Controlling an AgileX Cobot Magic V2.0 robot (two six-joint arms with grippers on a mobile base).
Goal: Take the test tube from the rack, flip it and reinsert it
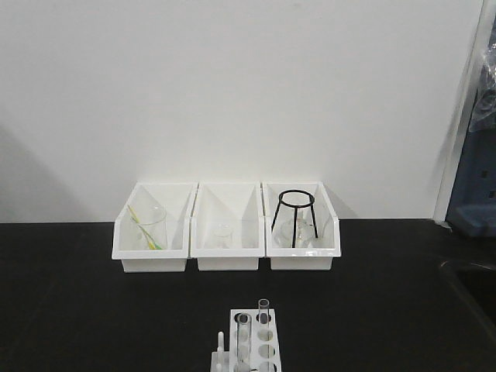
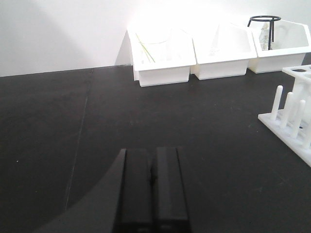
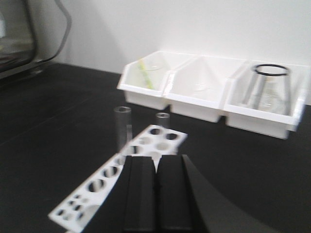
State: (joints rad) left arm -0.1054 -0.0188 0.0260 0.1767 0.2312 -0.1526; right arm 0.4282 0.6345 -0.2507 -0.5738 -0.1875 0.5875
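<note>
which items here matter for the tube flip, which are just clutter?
Job:
- rack
- two test tubes standing in it, taller and shorter
- left pincer and right pincer, both shut, empty

Clutter:
- three white bins
- beaker
- black ring stand

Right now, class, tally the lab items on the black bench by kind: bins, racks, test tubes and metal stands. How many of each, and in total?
White open-front plastic bins: 3
White plastic test tube rack: 1
Clear glass test tubes standing in the rack: 2
Black wire tripod stand: 1
Total: 7
</note>
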